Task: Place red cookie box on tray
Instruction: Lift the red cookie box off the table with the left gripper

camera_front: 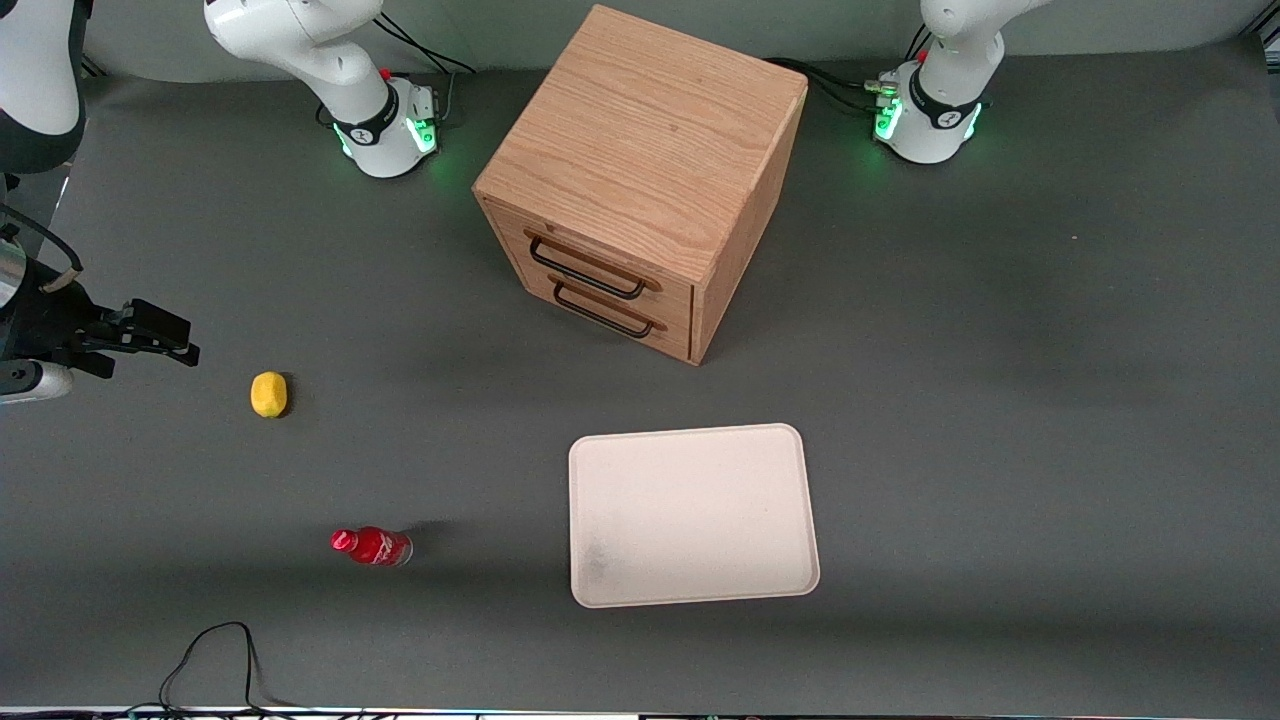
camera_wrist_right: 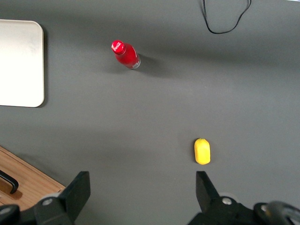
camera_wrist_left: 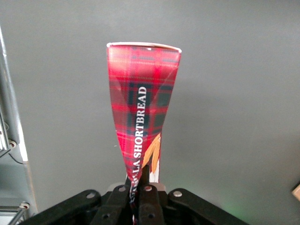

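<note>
— Listing front view: wooden drawer cabinet (camera_front: 640, 180), tray (camera_front: 692, 515) nearer the camera; lemon (camera_front: 268, 394), red bottle (camera_front: 372, 546) toward the parked arm's end; dark grey table (camera_front: 1000, 400).
— Left wrist view?
— Gripper (camera_wrist_left: 139, 190) clamped on the red cookie box (camera_wrist_left: 142, 108), above grey surface.
— Right wrist view?
— Same bottle, lemon, tray edge.

Red cookie box (camera_wrist_left: 140, 112) in tool (camera_wrist_left: 139, 190): white lettering "LA SHORTBREAD", start cut off.

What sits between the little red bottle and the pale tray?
Nothing: the front view shows only bare grey table between the red bottle and the tray. The gripper holds the red cookie box elsewhere.
</note>
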Controlling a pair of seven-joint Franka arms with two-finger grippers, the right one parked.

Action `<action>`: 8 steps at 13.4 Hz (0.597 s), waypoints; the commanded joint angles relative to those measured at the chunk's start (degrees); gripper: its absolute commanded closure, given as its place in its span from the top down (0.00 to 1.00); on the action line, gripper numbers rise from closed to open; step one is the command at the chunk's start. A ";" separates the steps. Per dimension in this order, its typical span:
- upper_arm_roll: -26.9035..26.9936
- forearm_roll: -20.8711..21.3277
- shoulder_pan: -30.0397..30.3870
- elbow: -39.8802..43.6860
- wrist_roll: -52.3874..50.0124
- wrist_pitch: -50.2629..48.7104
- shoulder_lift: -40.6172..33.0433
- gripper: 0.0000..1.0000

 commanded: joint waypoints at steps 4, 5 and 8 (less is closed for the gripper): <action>0.16 -2.39 -13.13 2.78 -16.24 -1.18 1.67 0.00; -0.02 -2.39 -15.68 3.56 -18.97 -1.09 2.54 0.00; -0.20 -2.39 -23.33 8.21 -26.01 -1.00 7.02 0.00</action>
